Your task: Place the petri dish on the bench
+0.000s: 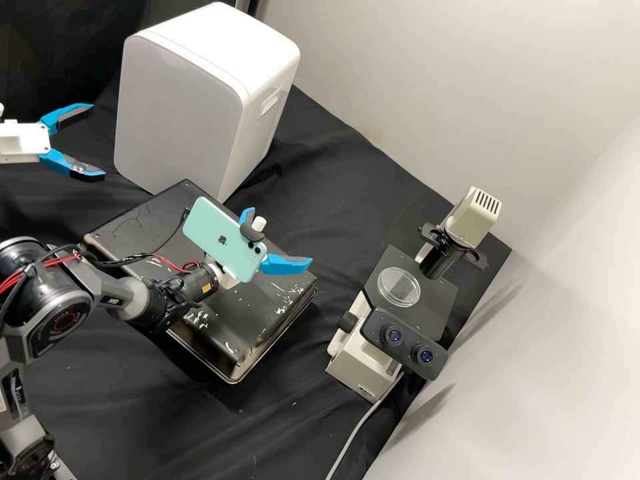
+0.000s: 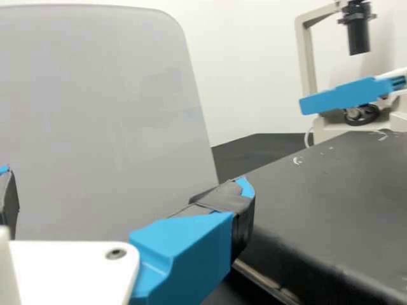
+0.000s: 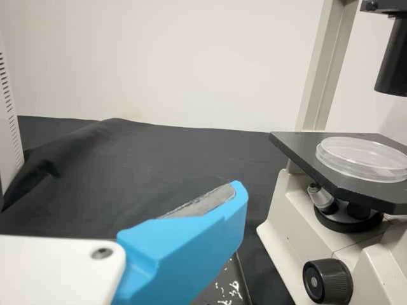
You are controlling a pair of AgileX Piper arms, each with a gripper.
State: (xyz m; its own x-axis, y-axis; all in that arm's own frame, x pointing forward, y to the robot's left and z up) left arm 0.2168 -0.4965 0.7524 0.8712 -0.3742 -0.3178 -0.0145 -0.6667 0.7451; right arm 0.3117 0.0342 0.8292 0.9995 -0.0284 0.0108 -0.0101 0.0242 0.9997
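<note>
The clear petri dish [image 1: 399, 285] lies on the black stage of the white microscope [image 1: 363, 360] at the right of the bench, and it shows close up in the right wrist view as the petri dish [image 3: 362, 159]. My right gripper [image 1: 280, 237] hovers open over a dark scratched slab, left of the microscope and apart from the dish, with nothing between its fingers [image 3: 191, 235]. My left gripper [image 1: 95, 140] stands open and holds nothing at the far left, facing the white box [image 2: 95, 121].
A tall white box [image 1: 200, 100] stands at the back left. The dark scratched slab [image 1: 220, 320] lies mid-bench on the black cloth. The microscope's lamp head [image 1: 475, 213] rises behind the stage. A pale wall borders the bench on the right.
</note>
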